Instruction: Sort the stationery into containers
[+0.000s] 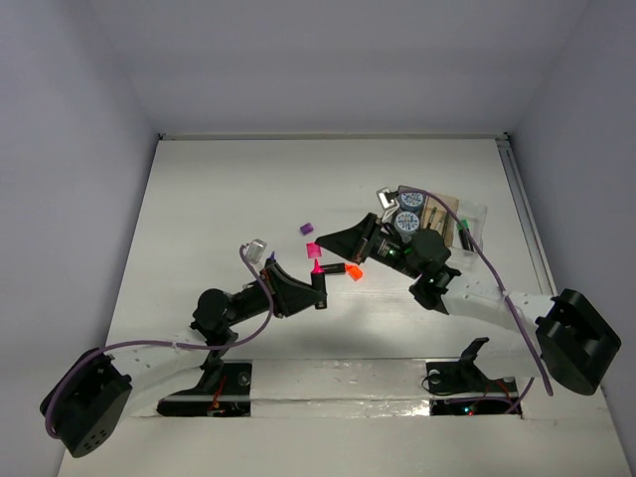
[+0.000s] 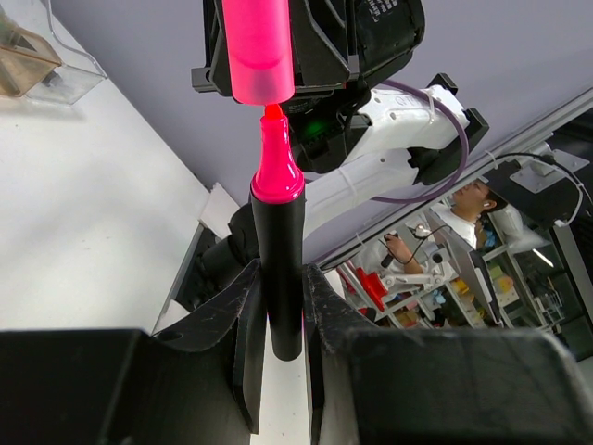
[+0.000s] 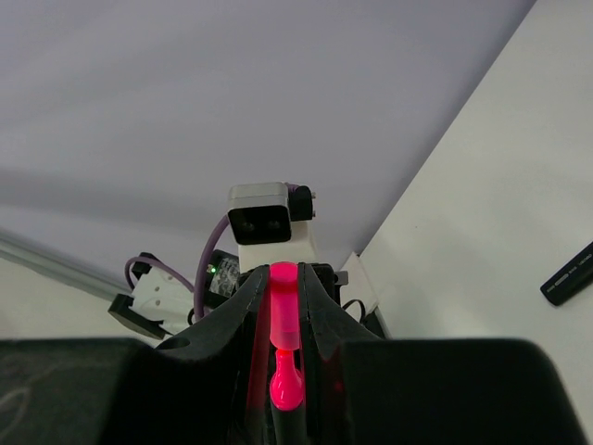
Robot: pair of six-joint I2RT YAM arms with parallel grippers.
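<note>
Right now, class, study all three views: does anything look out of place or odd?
The pink highlighter in the left tool is uncapped, tip bare; its pink cap sits apart in the right tool, just off the tip. A purple cap lies loose on the table.

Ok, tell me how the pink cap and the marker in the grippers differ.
The marker is black-bodied with a bare pink nib; the cap is pink all over. The left gripper holds the marker, the right gripper the cap. Both are clamped and lined up, nib at the cap's mouth.
</note>
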